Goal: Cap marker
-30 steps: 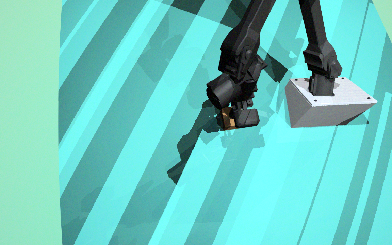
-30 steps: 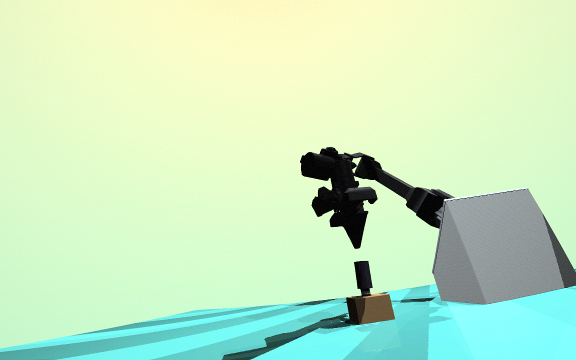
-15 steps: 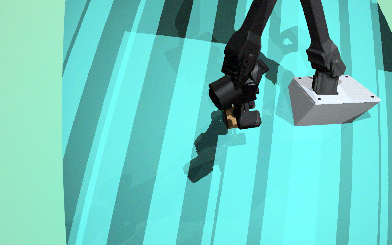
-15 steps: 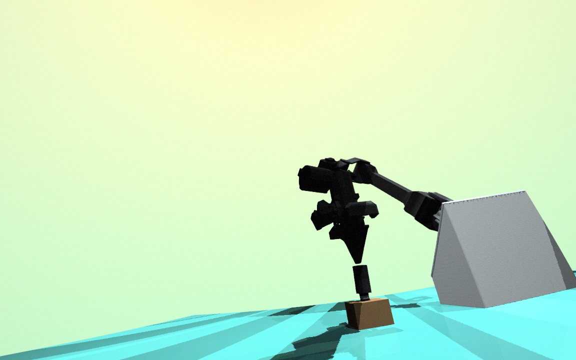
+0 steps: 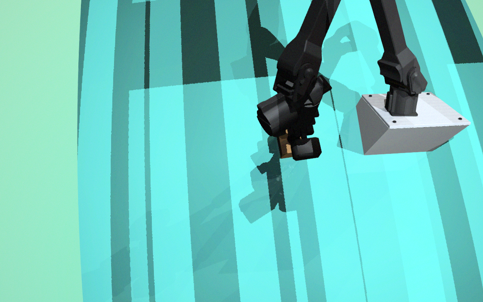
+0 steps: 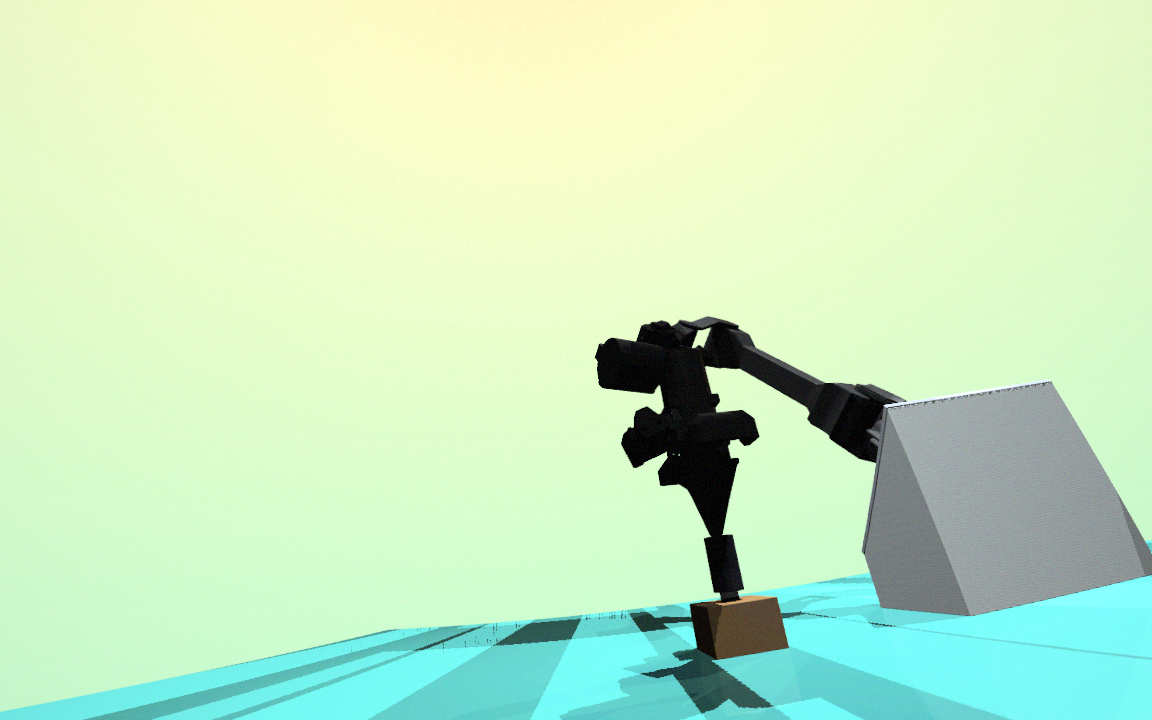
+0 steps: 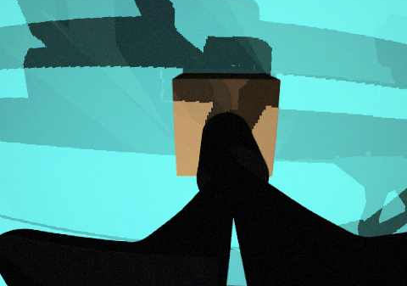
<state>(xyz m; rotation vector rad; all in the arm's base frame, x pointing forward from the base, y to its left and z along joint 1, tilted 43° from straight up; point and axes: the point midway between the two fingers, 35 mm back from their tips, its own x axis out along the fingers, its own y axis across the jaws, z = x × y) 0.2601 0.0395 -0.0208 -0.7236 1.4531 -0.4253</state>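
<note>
Pressing the cap (image 6: 722, 562) home
Gripper (image 6: 715, 527) fingers together, empty, at the cap's twelve o'clock; next push straight down toward holder block (image 6: 738, 625).

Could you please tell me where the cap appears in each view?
Top: not visible, hidden under the arm.
Exterior: cap right of centre, low, just under the shut pincer, above the block.
Wrist: cap at centre, before the fingertips.
Shared landmark: the block.
</note>
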